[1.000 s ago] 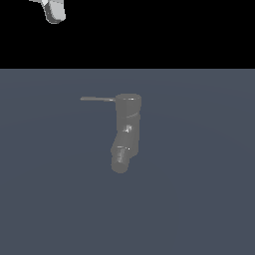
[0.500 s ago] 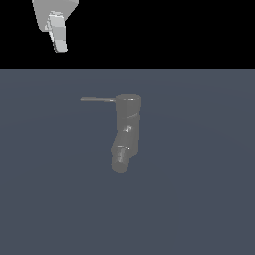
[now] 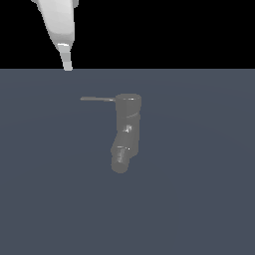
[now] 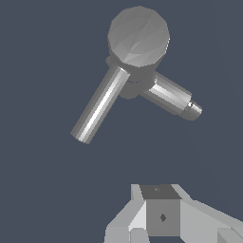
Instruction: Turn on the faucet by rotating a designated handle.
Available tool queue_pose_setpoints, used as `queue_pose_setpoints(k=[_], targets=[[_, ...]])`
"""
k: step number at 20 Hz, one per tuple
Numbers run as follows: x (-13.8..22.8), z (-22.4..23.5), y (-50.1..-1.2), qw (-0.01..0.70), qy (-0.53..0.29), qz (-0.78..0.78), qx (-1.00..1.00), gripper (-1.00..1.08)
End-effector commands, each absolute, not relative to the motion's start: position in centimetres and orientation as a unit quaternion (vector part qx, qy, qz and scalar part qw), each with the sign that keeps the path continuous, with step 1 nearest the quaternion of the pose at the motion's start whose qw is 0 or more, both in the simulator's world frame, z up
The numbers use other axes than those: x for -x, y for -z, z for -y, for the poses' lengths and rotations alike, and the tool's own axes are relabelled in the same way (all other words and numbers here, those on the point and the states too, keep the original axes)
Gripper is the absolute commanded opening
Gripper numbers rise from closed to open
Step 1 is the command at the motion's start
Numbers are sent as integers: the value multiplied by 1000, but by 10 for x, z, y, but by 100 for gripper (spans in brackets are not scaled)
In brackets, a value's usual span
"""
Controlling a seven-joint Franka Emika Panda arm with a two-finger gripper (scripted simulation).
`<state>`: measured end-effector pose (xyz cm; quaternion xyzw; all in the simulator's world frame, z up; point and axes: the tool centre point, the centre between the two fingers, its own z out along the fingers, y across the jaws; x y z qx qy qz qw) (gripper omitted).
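The faucet (image 3: 126,130) stands near the middle of the flat slate-blue floor (image 3: 199,199), a chunky dull grey cylinder with a flat round top and a bent lower spout (image 3: 121,158) angling down toward the viewer. From its top the handle (image 3: 97,99), a thin straight grey rod, sticks out level toward the exterior view's left, far slimmer than the body. The end effector (image 3: 66,63) hangs at the upper left of the exterior view, above and behind the tip of the handle and well apart from it, touching nothing; only a pale tapering finger shows against the black background, so I cannot tell from here whether its jaws stand wide or narrow. From the wrist view, looking straight down, the faucet's round cap (image 4: 138,36) is seen end-on, with the handle (image 4: 100,105) and the spout (image 4: 172,96) spreading from beneath it in two different directions. The end effector's pale grey body (image 4: 161,216) fills the edge of that view, clear of the faucet, and it holds nothing.
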<state>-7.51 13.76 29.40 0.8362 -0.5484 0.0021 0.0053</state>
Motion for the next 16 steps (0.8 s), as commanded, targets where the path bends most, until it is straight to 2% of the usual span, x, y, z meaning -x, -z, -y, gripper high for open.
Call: queue_pose_setpoints(k=[1,16], targets=[[64,-139,-286,4,-2,568,-823,-100],[-4,-134,-233,2,-1,681,-732,-100]])
